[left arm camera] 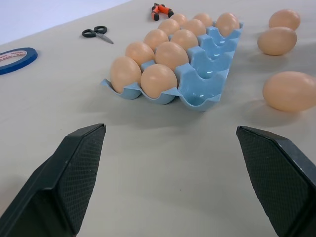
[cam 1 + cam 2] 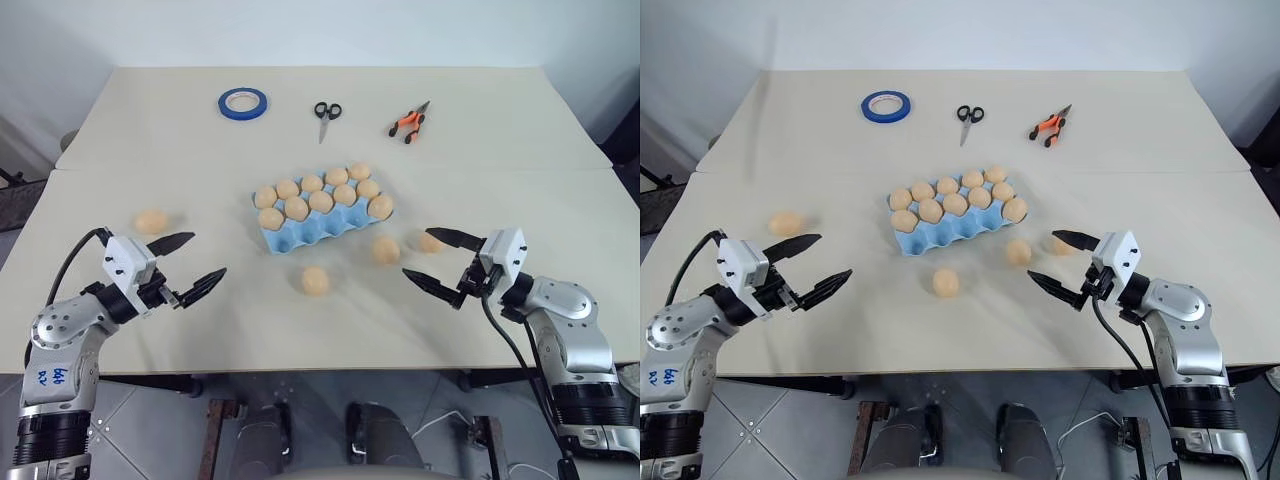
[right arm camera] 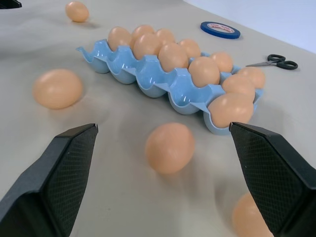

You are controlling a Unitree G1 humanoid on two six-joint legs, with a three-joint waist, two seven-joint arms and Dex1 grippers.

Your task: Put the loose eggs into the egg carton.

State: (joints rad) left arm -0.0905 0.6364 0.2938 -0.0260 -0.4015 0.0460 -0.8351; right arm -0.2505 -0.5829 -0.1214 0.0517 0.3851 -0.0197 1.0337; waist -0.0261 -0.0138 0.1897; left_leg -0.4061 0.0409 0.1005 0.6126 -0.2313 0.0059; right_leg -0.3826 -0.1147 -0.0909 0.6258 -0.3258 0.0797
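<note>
While both arms hang low over the near edge of the table (image 2: 520, 120), the left gripper (image 2: 192, 262) has its two black fingers spread wide with nothing between them, and the right gripper (image 2: 433, 257) is spread just as wide and is likewise empty. The two grippers point inward, toward each other.

The egg carton (image 2: 318, 228) lies between the two grippers and farther out on the table than their fingertips, set at a slant. Its two far rows are filled with ten eggs, and the near row of cups, the one closest to the fingers, is bare except for one egg at its right end.

Four loose eggs lie on the table. One egg (image 2: 316, 281) sits between the two pairs of fingertips, just on the near side of the carton. A second egg (image 2: 386, 250) lies near the right gripper's lower finger, beside the carton's near right corner. A third egg (image 2: 430, 242) lies just beyond the right gripper's upper finger and is partly hidden by it in the head views. The fourth egg (image 2: 152, 222) rests just beyond the left gripper's upper finger, well apart from the carton.

Far beyond the fingers, near the table's back edge, lie a roll of blue tape (image 2: 243, 102), black scissors (image 2: 327, 116) and orange-handled pliers (image 2: 408, 122).
</note>
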